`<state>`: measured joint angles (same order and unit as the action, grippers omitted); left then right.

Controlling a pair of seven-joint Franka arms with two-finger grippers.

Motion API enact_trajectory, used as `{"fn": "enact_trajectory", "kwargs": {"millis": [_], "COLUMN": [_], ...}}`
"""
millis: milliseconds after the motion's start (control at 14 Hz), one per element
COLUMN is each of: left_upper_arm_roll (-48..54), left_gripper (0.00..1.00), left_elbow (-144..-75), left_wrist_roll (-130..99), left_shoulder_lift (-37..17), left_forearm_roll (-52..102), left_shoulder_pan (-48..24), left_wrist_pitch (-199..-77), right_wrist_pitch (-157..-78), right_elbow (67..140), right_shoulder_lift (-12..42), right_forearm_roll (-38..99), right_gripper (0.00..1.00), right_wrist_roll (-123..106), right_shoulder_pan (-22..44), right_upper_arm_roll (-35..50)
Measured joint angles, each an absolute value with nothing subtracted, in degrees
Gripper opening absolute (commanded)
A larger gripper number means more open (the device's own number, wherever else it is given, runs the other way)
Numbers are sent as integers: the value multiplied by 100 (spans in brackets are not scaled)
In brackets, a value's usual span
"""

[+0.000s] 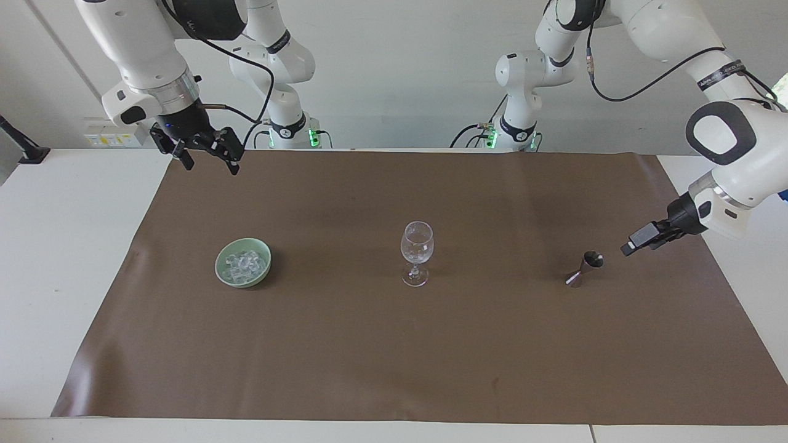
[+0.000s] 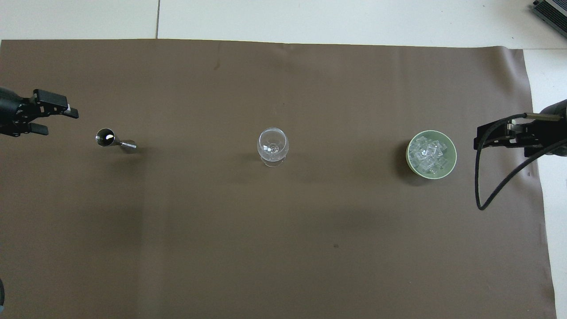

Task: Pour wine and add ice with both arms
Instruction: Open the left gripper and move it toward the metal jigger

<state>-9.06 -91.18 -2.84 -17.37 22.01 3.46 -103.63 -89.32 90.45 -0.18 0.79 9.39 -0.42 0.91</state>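
A clear wine glass [image 1: 417, 252] [image 2: 273, 146] stands upright mid-mat, and no wine shows in it. Toward the right arm's end, a green bowl [image 1: 220, 269] [image 2: 409, 160] holds the ice [image 1: 244, 263] [image 2: 429, 153], a heap of clear cubes. A small steel jigger [image 1: 585, 269] [image 2: 115, 140] stands toward the left arm's end; what it holds I cannot tell. My left gripper [image 1: 634, 245] [image 2: 62, 123] hangs well above the mat just beside the jigger, open and empty, pointing at it. My right gripper [image 1: 210, 166] [image 2: 480, 138] waits high over the mat's edge beside the bowl, open and empty.
A brown mat [image 1: 394, 357] [image 2: 283, 248] covers most of the white table [image 1: 68, 246]. A black cable [image 2: 480, 186] loops down from the right wrist. Both arm bases [image 1: 289, 132] stand at the robots' edge of the table.
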Motion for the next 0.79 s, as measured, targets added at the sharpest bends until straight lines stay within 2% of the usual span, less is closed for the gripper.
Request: {"fn": "enact_trajectory", "kwargs": {"millis": [429, 786], "left_upper_arm_roll": [-1361, -1385], "left_gripper": [100, 100], "left_elbow": [-9142, -9141], "left_wrist_roll": [-2054, -3657], "left_shoulder_lift": [-2095, -2145], "left_forearm_roll": [3403, 4066], "left_shoulder_pan": [416, 645], "left_wrist_pitch": [-10346, -10345], "right_wrist_pitch": [-8932, -8932], "right_elbow": [9045, 9045], "right_shoulder_lift": [-18, -18], "right_forearm_roll": [79, 79], "right_gripper": [100, 100], "right_wrist_roll": [939, 939], "right_shoulder_pan": [-42, -42], "right_upper_arm_roll": [91, 91]}}
